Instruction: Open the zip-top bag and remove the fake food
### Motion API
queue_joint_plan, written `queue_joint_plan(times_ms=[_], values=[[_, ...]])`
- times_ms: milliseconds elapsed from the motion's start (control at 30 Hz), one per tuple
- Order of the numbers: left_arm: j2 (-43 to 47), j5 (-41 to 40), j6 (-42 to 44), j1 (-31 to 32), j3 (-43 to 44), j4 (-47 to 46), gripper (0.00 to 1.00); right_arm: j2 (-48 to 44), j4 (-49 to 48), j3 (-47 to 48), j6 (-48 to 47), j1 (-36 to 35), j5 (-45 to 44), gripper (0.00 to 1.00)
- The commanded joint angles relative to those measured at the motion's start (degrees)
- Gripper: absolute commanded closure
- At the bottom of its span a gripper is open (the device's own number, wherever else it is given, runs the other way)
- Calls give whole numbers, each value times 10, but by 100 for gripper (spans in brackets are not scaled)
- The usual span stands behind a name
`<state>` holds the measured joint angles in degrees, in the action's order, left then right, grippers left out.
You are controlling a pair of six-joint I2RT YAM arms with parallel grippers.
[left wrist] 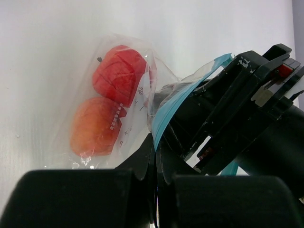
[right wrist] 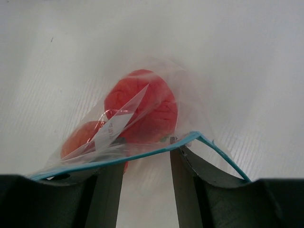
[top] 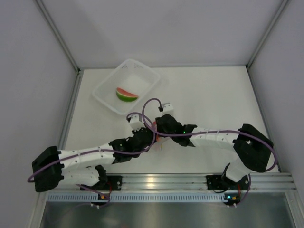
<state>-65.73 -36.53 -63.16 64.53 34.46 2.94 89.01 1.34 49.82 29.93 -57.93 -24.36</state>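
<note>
Beyond the left gripper (left wrist: 156, 159): basket (top: 110, 76) holding a watermelon wedge (top: 126, 94). It's clamped tight on the zip-top bag (left wrist: 133, 118); the right gripper (right wrist: 145, 152) sits half-open against the zip strip (right wrist: 76, 167).

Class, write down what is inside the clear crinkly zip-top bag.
Inside the clear crinkly plastic bag with the blue zip strip: a round red plastic ball and an orange plastic fruit. Black fingers cover its lower edge.

Clear crinkly plastic zip-top bag (left wrist: 138, 108), light blue strip, holds red tomato-like ball (left wrist: 118, 73) above orange-peach fruit (left wrist: 95, 126) — red-and-green watermelon wedge (top: 127, 94) outside, upper centre-left.
</note>
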Motion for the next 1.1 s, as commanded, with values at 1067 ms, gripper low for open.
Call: queue_joint_plan(times_ms=[1067], values=[[93,3,53,-6,-23,-79,100,83,-69,102,-26,1,185,37]])
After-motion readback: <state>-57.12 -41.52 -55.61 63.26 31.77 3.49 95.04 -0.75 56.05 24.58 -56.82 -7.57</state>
